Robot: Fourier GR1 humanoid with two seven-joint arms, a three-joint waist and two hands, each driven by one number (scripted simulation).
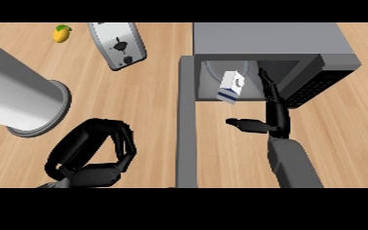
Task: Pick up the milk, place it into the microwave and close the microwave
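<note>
White milk carton seen tilted inside open microwave | right hand beside it, fingers straight | left hand curled, nothing held

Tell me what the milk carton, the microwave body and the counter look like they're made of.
Milk carton: seemingly printed paperboard, matte white with a blue band and folded gable top. Microwave: probably painted metal, flat uniform grey, no visible reflections. Counter: wood or wood-look laminate, light tan with grain streaks; which one, I can't tell.
</note>
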